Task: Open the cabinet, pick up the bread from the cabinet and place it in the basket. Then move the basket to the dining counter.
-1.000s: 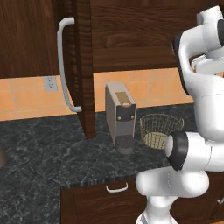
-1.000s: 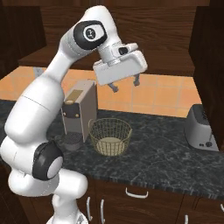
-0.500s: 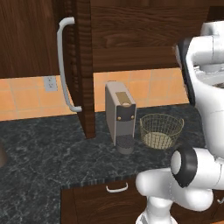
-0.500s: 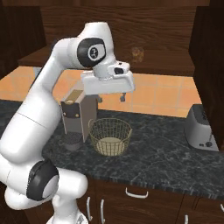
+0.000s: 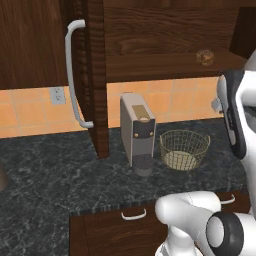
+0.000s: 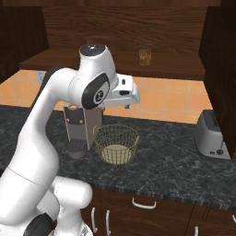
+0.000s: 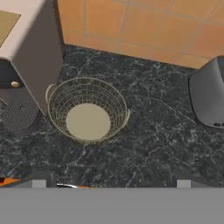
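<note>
The cabinet [image 5: 95, 75] hangs above the counter with its left door swung open, the long pale handle [image 5: 74, 75] facing me. The bread [image 5: 204, 56] lies on the cabinet's lower shelf, a small golden lump at the right; from the other side the bread [image 6: 144, 57] sits above and right of my hand. The wire basket [image 5: 184, 149] stands empty on the black granite beside the coffee machine. My gripper [image 6: 123, 103] hangs open above and just in front of the basket [image 6: 116, 143], holding nothing. Looking down from the hand, the basket [image 7: 87, 114] lies left of centre. The dining counter is out of view.
A beige coffee machine [image 5: 137, 132] stands directly left of the basket. A grey toaster [image 6: 212, 136] sits on the granite counter [image 6: 170, 161] to the right. Orange tiles back the counter. Drawers with short handles [image 5: 134, 215] run below its front edge.
My hand has come down from in front of the cabinet shelf to just above the basket, still facing down. Jaws stayed open. The bread and basket have not moved.
</note>
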Motion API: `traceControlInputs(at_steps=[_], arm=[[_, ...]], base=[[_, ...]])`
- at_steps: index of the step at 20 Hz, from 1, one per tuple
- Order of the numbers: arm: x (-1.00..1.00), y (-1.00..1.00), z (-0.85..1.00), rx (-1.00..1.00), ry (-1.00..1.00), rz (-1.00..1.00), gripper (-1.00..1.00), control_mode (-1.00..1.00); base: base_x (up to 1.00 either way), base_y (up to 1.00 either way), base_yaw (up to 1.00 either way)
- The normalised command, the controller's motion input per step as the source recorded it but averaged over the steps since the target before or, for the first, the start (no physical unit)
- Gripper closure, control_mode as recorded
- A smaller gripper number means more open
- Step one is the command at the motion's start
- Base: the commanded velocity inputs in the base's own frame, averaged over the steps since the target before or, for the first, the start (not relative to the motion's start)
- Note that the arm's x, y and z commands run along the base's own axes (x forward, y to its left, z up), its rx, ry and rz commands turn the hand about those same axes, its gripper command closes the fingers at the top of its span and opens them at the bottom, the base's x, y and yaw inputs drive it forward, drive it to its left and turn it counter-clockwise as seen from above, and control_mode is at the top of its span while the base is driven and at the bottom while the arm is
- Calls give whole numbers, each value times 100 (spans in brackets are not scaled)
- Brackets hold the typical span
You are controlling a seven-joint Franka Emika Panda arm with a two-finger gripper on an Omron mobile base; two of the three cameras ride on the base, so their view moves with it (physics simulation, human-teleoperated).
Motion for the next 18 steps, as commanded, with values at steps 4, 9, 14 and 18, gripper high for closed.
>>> traceControlInputs(at_steps=[4, 9, 14, 18], arm=[[14, -1, 17, 24, -7, -10, -100, -100], [49, 0, 44, 26, -26, -45, -100, -100], [34, -13, 76, 3, -11, -36, -100, -100], [32, -6, 68, -7, -3, -2, -100, -100]], base=[[0, 0, 0], [0, 0, 0], [0, 0, 0], [0, 0, 0]])
